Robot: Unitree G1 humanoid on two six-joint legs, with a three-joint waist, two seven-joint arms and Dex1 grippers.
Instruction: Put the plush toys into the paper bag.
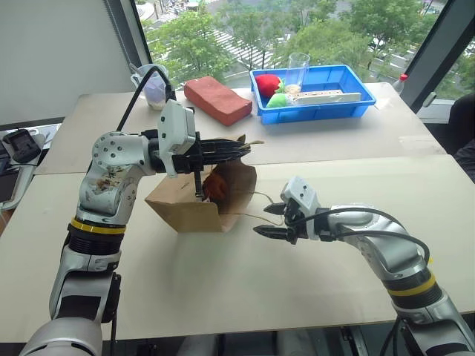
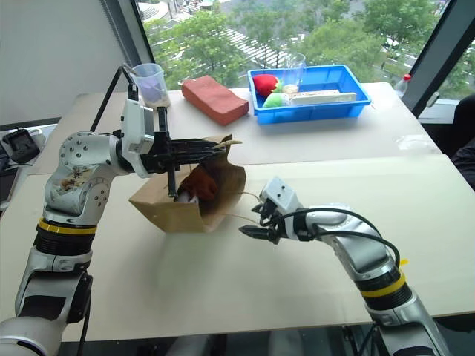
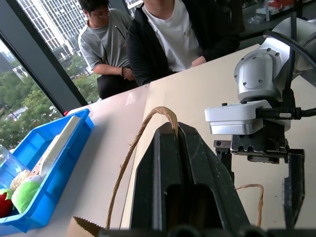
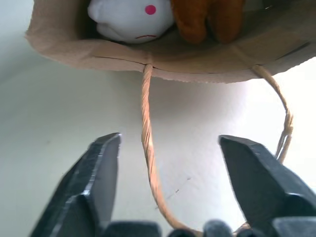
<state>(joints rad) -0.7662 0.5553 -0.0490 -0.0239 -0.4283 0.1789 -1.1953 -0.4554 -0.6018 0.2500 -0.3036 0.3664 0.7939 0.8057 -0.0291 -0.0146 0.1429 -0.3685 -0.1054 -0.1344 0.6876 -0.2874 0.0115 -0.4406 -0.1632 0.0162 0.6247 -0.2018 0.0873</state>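
1. Paper bag (image 1: 194, 208): brown kraft, laid on its side on the pale tabletop (image 1: 245, 282), mouth turned toward the right hand. One cord handle (image 3: 148, 128) is gripped at the upper edge; the other cord handle (image 4: 148, 148) sticks out from the mouth toward the right hand.
2. Plush toys: an orange-brown toy (image 4: 207, 19) and a white toy (image 4: 131, 19) are seen side by side inside the bag's mouth.
3. Left hand (image 1: 241, 150): fingers shut, clamped on the upper cord handle, so that the mouth is held up.
4. Right hand (image 1: 273, 231): fingers spread apart, nothing held; placed just outside the mouth, with the other handle's loop between the fingers.
5. Blue tray (image 1: 349, 107): at the far side, holding red and green soft items and a clear cup.
6. Reddish-brown block (image 1: 217, 99): beside the tray.
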